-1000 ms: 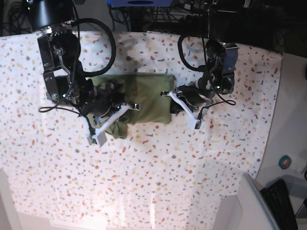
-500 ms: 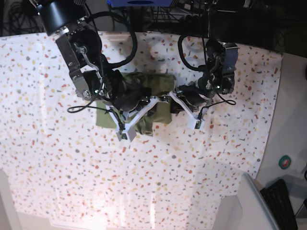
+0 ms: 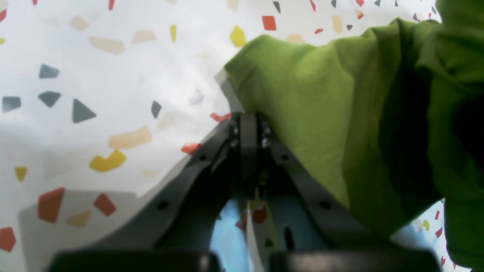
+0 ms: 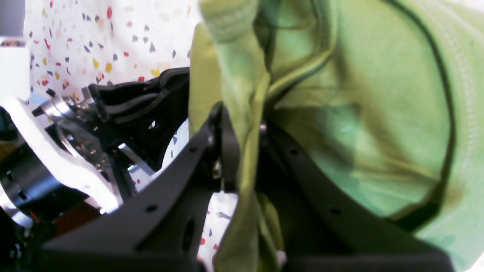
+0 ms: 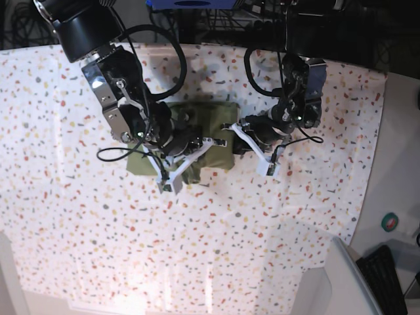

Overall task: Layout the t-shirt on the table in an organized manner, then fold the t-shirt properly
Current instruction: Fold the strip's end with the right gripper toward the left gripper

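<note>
The olive-green t-shirt [image 5: 211, 118] lies bunched and partly folded at the back middle of the speckled table [image 5: 262, 230]. My right gripper [image 5: 209, 142] is shut on a fold of the t-shirt [image 4: 359, 113], with cloth pinched between its fingers [image 4: 242, 124], just above the shirt. My left gripper [image 5: 227, 128] is at the shirt's right edge. Its jaws are closed [image 3: 247, 117] right where the t-shirt's [image 3: 321, 94] edge meets the tips, and cloth lies beside one finger. The two grippers are close together. The collar tag is hidden.
The table cloth's right edge [image 5: 371, 164] runs beside a plain grey surface holding a teal disc [image 5: 390, 222]. A pale bin corner [image 5: 341, 275] and a keyboard [image 5: 386, 279] sit at the front right. Cables and dark equipment [image 5: 216, 20] line the back.
My right gripper has carried the shirt's left part rightwards across the shirt, ending close to the left gripper. The shirt is now narrower and bunched. The left gripper has stayed put.
</note>
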`<move>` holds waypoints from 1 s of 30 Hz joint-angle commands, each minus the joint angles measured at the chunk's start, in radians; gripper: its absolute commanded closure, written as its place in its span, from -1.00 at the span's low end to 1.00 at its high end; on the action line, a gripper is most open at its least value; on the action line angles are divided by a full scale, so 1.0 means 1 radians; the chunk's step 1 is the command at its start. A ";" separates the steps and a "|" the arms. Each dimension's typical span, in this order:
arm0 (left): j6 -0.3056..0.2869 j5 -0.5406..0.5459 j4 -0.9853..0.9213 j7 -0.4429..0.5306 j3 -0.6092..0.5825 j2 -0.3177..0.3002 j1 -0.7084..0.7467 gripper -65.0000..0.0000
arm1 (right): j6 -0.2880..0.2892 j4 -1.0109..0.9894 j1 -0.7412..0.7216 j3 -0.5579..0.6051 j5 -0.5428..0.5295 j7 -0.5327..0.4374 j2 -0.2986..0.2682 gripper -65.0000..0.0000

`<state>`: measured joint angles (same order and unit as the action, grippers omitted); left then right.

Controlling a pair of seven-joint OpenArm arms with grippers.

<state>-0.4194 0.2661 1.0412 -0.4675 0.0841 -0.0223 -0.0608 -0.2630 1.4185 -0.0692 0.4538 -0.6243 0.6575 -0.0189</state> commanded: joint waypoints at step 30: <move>-0.002 -0.004 0.147 -0.029 0.009 -0.058 0.083 1.00 | 0.001 -0.100 -0.063 0.015 -0.007 -0.021 0.038 1.00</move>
<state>-0.4198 0.2619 1.1713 -0.4980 0.0917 -0.0761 0.0299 -0.2695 1.3056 -0.1150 0.4713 -0.6250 0.6514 0.0139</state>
